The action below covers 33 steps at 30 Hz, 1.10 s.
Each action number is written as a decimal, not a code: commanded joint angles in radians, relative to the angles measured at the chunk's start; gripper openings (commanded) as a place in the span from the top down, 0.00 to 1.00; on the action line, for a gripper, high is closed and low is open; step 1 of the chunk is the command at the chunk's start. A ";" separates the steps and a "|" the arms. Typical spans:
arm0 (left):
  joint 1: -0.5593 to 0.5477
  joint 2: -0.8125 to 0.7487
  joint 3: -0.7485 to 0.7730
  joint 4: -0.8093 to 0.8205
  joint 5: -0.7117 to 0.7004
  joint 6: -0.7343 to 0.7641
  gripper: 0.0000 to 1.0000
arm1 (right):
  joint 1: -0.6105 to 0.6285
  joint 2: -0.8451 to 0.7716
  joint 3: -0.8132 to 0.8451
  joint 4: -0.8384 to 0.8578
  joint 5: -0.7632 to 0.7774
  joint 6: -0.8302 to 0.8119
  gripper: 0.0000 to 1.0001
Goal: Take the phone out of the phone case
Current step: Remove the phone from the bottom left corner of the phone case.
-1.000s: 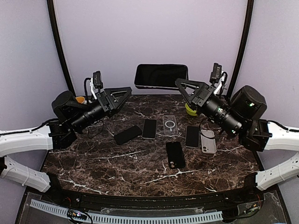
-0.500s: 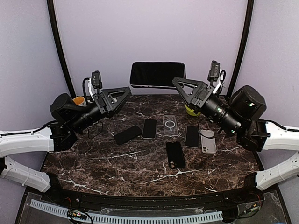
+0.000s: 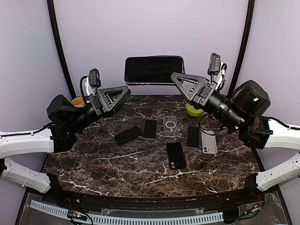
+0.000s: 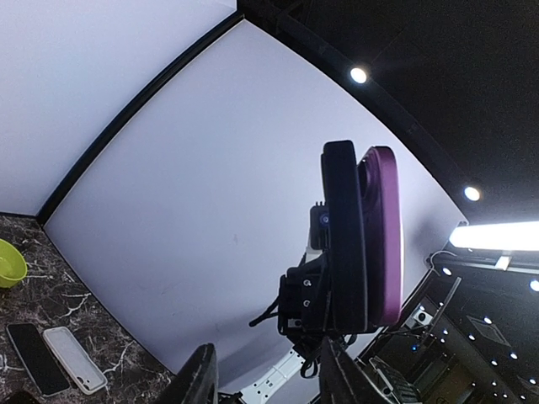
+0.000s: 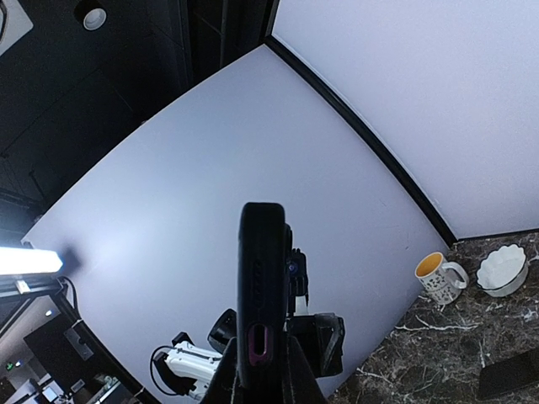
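My right gripper [image 3: 176, 79] is shut on the right end of the phone in its case [image 3: 153, 70] and holds it level, high above the back of the table, dark face toward the top camera. In the right wrist view the case [image 5: 261, 278] stands edge-on between my fingers [image 5: 226, 380], with purple showing in its port hole. My left gripper [image 3: 125, 92] is open just below and left of the phone's left end, apart from it. In the left wrist view the black case [image 4: 344, 244] shows edge-on with a purple slab [image 4: 384, 236] bulging on its right side, beyond the spread fingers [image 4: 200, 379].
On the marble table [image 3: 93, 164] lie a black phone [image 3: 128, 135], a second phone [image 3: 150, 129], a clear case [image 3: 170, 125], another phone [image 3: 193, 137], a grey case [image 3: 209, 142] and a black case [image 3: 176, 155]. A green bowl [image 3: 193, 110] and a mug [image 3: 78, 101] stand at the back.
My right gripper has lifted the cased phone higher and to the left. My left gripper has risen a little and stays open below the phone's left end.
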 commanded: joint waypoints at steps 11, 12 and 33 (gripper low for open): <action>0.005 -0.004 0.003 0.101 0.077 -0.014 0.52 | 0.001 -0.015 0.055 0.064 -0.016 -0.039 1.00; 0.005 -0.003 0.003 0.103 0.078 -0.015 0.52 | 0.002 -0.013 0.056 0.062 -0.021 -0.038 1.00; 0.004 -0.030 -0.017 0.093 0.049 0.015 0.53 | 0.002 0.023 0.109 0.012 -0.186 0.033 1.00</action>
